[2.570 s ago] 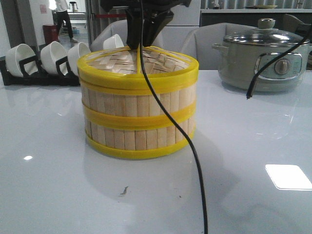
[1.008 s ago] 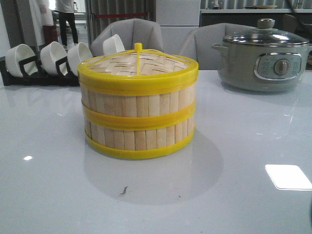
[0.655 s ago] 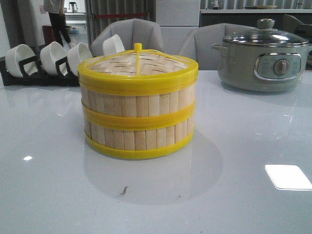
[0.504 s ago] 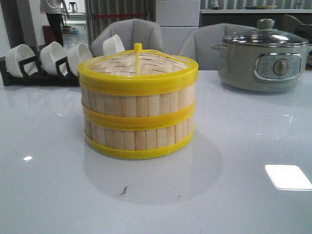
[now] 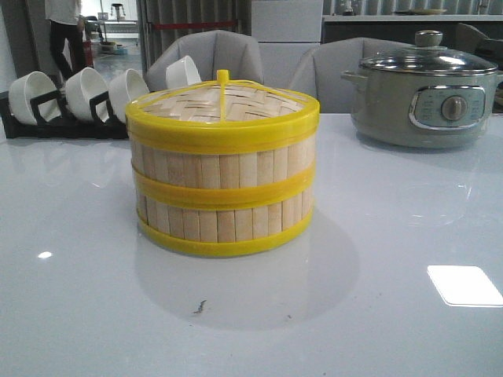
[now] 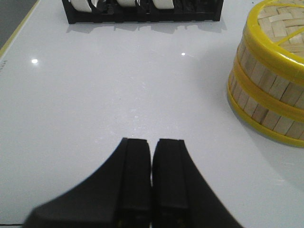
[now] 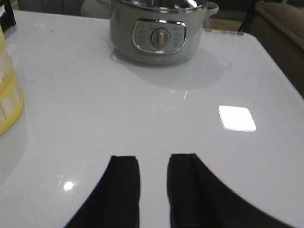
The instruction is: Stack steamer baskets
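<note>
Two steamer baskets stand stacked in the middle of the table, the upper basket point(image 5: 224, 161) on the lower basket point(image 5: 224, 221). A woven bamboo lid point(image 5: 224, 102) with a yellow knob closes the top. No gripper shows in the front view. My left gripper point(image 6: 152, 142) hovers over bare table, shut with nothing between its fingers, and the stack point(image 6: 268, 90) stands apart from it off to one side. My right gripper point(image 7: 153, 159) is open and empty over the table. Only the stack's edge point(image 7: 7, 90) shows in that view, well away from the fingers.
A grey-green electric pot point(image 5: 428, 94) with a glass lid stands at the back right, seen again as the pot point(image 7: 154, 33) in the right wrist view. A black rack of white bowls point(image 5: 71, 98) lines the back left. The table's edge point(image 7: 280, 71) runs behind the pot.
The arm and its cable that hung over the lid 2.6 s ago have left the front view. The stack has not moved. A person in the background has walked leftward.
</note>
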Robot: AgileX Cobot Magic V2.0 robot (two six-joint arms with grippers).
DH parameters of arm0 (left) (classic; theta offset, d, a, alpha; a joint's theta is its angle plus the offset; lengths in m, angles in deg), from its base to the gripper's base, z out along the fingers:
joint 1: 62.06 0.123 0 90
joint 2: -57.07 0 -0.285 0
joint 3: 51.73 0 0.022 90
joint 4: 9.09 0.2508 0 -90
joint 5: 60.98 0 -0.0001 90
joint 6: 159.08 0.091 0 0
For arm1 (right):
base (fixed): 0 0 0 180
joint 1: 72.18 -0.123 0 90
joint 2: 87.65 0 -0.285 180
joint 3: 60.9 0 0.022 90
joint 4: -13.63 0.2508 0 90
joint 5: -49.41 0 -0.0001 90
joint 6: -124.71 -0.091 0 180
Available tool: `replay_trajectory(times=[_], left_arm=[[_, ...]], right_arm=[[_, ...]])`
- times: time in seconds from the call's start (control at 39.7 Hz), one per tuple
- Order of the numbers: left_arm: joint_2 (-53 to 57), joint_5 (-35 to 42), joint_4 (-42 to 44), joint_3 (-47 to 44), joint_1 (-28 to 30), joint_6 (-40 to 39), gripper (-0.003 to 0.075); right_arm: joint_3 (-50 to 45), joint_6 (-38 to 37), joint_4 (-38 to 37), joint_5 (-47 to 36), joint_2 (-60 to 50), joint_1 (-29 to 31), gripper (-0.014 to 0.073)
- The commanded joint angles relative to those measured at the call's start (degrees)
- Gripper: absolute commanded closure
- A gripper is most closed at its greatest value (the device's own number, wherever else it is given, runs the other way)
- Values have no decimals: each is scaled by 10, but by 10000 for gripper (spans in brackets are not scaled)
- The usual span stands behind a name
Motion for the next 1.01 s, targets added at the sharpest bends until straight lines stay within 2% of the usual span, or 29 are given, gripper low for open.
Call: replay_trajectory(times=[0.0,0.1,0.18,0.2,0.25,0.98], left_arm=[[0,44,-3,16,-3,-4,636],[0,44,-3,16,-3,-4,636],[0,44,-3,16,-3,-4,636],[0,44,-3,16,-3,-4,636],[0,44,-3,16,-3,-4,636],[0,44,-3,16,-3,-4,636]], right_arm=[[8,0,-4,-76,-18,3,318],[8,1,-4,-77,-24,3,410],[8,1,-4,-77,-24,3,561],[8,1,-4,-77,-24,3,580],[8,1,-4,-77,-24,3,552],[8,1,-4,-77,-24,3,553]])
